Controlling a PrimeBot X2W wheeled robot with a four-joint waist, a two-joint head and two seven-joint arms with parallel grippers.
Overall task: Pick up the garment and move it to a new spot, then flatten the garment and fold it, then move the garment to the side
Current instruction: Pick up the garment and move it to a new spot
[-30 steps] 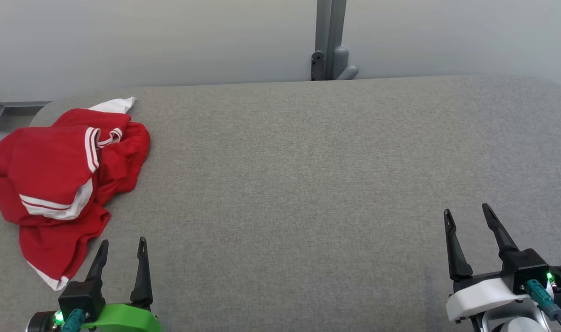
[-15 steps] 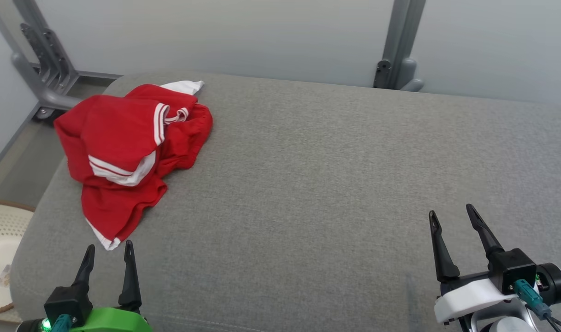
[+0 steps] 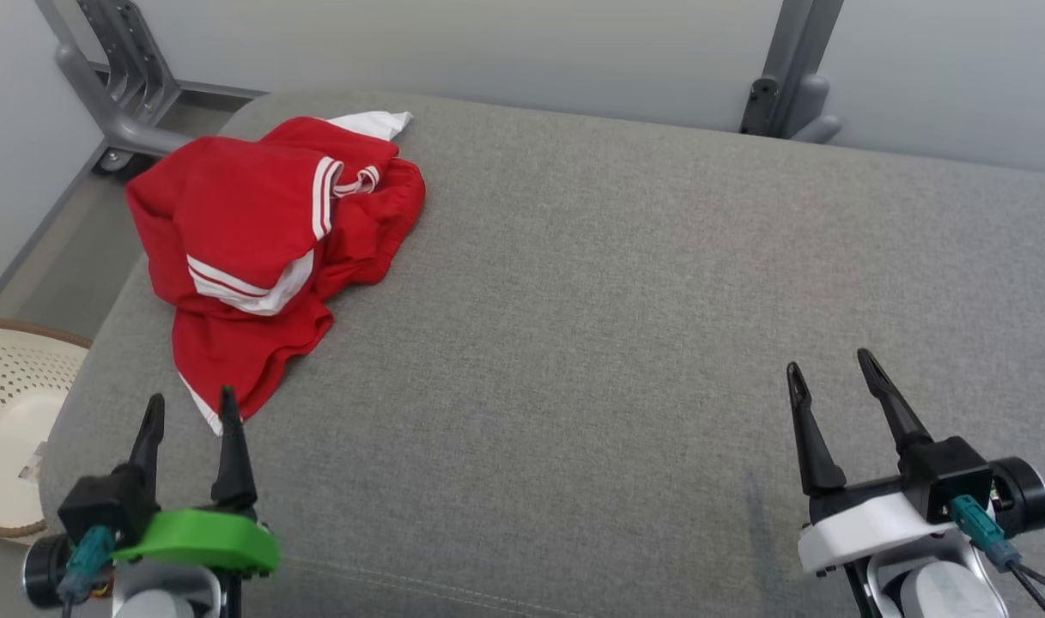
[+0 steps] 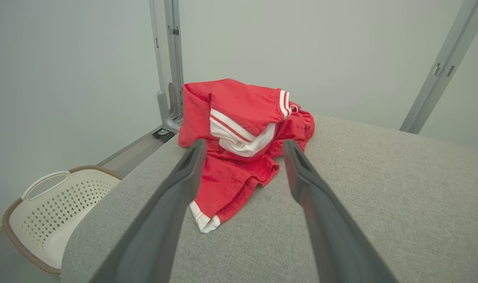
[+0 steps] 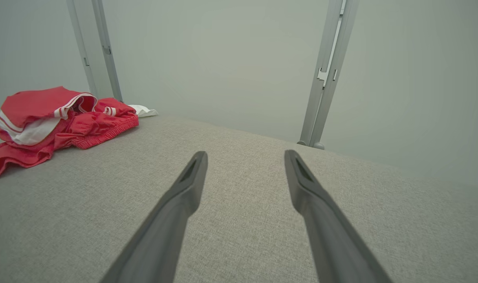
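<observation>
Red and crumpled, the garment (image 3: pixel 256 232) is seen at the far-left corner of the cushion (image 3: pixel 616 300), not yet picked up, flattened or folded, with left gripper (image 3: pixel 191 396) and right gripper (image 3: pixel 829 361) held wide and empty.

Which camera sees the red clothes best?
The head view: it looks down on almost the whole crumpled red garment with white stripes on the grey cushion. The left wrist view is closer, but the left gripper's fingers cover bits. The right wrist view sees it side-on, cut off at the picture's left edge.
</observation>
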